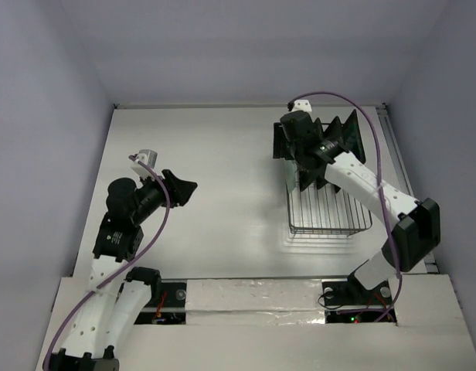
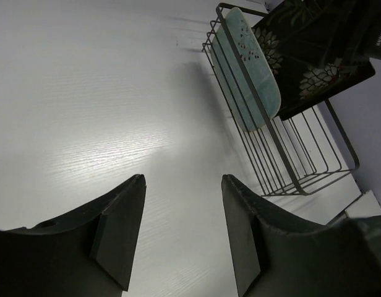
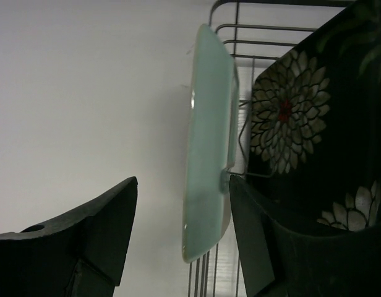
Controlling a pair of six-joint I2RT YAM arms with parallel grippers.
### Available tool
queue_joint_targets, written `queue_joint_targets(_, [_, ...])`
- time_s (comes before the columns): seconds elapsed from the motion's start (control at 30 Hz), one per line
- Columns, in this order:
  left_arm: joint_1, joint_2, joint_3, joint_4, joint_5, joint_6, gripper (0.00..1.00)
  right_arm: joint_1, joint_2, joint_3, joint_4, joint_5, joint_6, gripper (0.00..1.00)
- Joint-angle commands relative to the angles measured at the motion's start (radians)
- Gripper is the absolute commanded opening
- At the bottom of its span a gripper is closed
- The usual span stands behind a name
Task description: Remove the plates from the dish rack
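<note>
Plates [image 1: 342,139] stood upright in far end of dish rack [image 1: 331,212], right side of counter [image 1: 222,170]. R fingers [image 3: 110,216] held apart at mint plate [image 3: 206,142], nothing gripped. L fingers [image 2: 119,229] spread, empty, over counter at left.

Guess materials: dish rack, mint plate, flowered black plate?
dish rack: thin grey metal wire, faint sheen; plated or coated, can't tell which.
mint green plate: smooth, with a soft gloss on the rim; likely glazed ceramic, possibly melamine.
black flowered plate: same call, with a glossy surface and printed white flowers.
</note>
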State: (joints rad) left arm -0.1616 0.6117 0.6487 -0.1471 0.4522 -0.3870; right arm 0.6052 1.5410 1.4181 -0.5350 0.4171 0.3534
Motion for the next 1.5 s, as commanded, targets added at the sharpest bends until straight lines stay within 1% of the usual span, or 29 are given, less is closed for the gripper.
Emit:
queue_joint_targets(0.0, [0.004, -0.02, -0.001, 0.047, -0.001, 0.007, 0.49, 0.007, 0.059, 0.083, -0.077, 0.156, -0.027, 0.66])
queue_joint_targets(0.07, [0.004, -0.024, -0.001, 0.047, -0.001, 0.007, 0.5, 0.007, 0.1, 0.094, -0.088, 0.178, -0.036, 0.64])
queue_joint_targets(0.23, [-0.006, -0.024, -0.001, 0.043, -0.006, 0.008, 0.5, 0.007, 0.172, 0.114, -0.105, 0.172, -0.047, 0.61])
queue_joint_targets(0.33, [-0.006, -0.026, 0.0, 0.041, -0.007, 0.007, 0.5, 0.007, 0.192, 0.12, -0.12, 0.233, -0.044, 0.56])
queue_joint_targets(0.37, [-0.006, -0.026, 0.0, 0.04, -0.009, 0.008, 0.5, 0.007, 0.194, 0.122, -0.12, 0.239, -0.045, 0.52])
queue_joint_targets(0.43, [-0.006, -0.026, 0.0, 0.041, -0.009, 0.008, 0.5, 0.007, 0.192, 0.127, -0.126, 0.253, -0.045, 0.49])
queue_joint_targets(0.53, [-0.006, -0.029, 0.002, 0.04, -0.009, 0.008, 0.5, 0.007, 0.208, 0.142, -0.148, 0.273, -0.05, 0.38])
queue_joint_targets(0.57, [-0.006, -0.027, 0.003, 0.037, -0.01, 0.008, 0.49, 0.007, 0.212, 0.151, -0.155, 0.279, -0.054, 0.3])
queue_joint_targets(0.67, [-0.006, -0.032, 0.005, 0.038, -0.012, 0.008, 0.5, 0.007, 0.237, 0.165, -0.187, 0.313, -0.063, 0.24])
queue_joint_targets(0.73, [-0.006, -0.033, 0.005, 0.035, -0.014, 0.008, 0.49, 0.007, 0.248, 0.174, -0.203, 0.336, -0.07, 0.23])
queue_joint_targets(0.77, [-0.006, -0.035, 0.006, 0.035, -0.015, 0.008, 0.49, 0.007, 0.249, 0.176, -0.207, 0.341, -0.073, 0.2])
queue_joint_targets(0.83, [-0.006, -0.036, 0.006, 0.034, -0.015, 0.01, 0.49, 0.007, 0.258, 0.182, -0.218, 0.347, -0.077, 0.22])
queue_joint_targets(0.87, [-0.015, -0.036, 0.006, 0.034, -0.018, 0.01, 0.49, 0.007, 0.274, 0.186, -0.227, 0.347, -0.079, 0.29])
queue_joint_targets(0.93, [-0.015, -0.041, 0.008, 0.03, -0.023, 0.01, 0.49, 0.007, 0.289, 0.191, -0.24, 0.351, -0.079, 0.37])
queue_joint_targets(0.97, [-0.015, -0.043, 0.008, 0.029, -0.026, 0.01, 0.49, 0.007, 0.298, 0.191, -0.238, 0.353, -0.082, 0.39])
queue_joint_targets(1.03, [-0.024, -0.047, 0.009, 0.026, -0.027, 0.01, 0.49, 0.007, 0.307, 0.191, -0.238, 0.367, -0.085, 0.39])
queue_joint_targets(1.07, [-0.024, -0.05, 0.009, 0.026, -0.032, 0.01, 0.49, 0.007, 0.314, 0.193, -0.238, 0.374, -0.088, 0.37])
queue_joint_targets(1.13, [-0.033, -0.056, 0.009, 0.026, -0.036, 0.008, 0.49, 0.007, 0.33, 0.205, -0.255, 0.396, -0.088, 0.29])
queue_joint_targets(1.17, [-0.042, -0.059, 0.009, 0.024, -0.041, 0.008, 0.49, 0.007, 0.334, 0.211, -0.256, 0.405, -0.091, 0.22])
queue_joint_targets(1.27, [-0.053, -0.069, 0.011, 0.023, -0.049, 0.008, 0.49, 0.016, 0.346, 0.232, -0.276, 0.439, -0.099, 0.04])
queue_joint_targets(1.33, [-0.065, -0.075, 0.011, 0.02, -0.055, 0.005, 0.49, 0.016, 0.346, 0.242, -0.295, 0.474, -0.1, 0.0])
queue_joint_targets(1.47, [-0.084, -0.086, 0.008, 0.02, -0.069, 0.002, 0.49, 0.037, 0.329, 0.281, -0.33, 0.531, -0.123, 0.0])
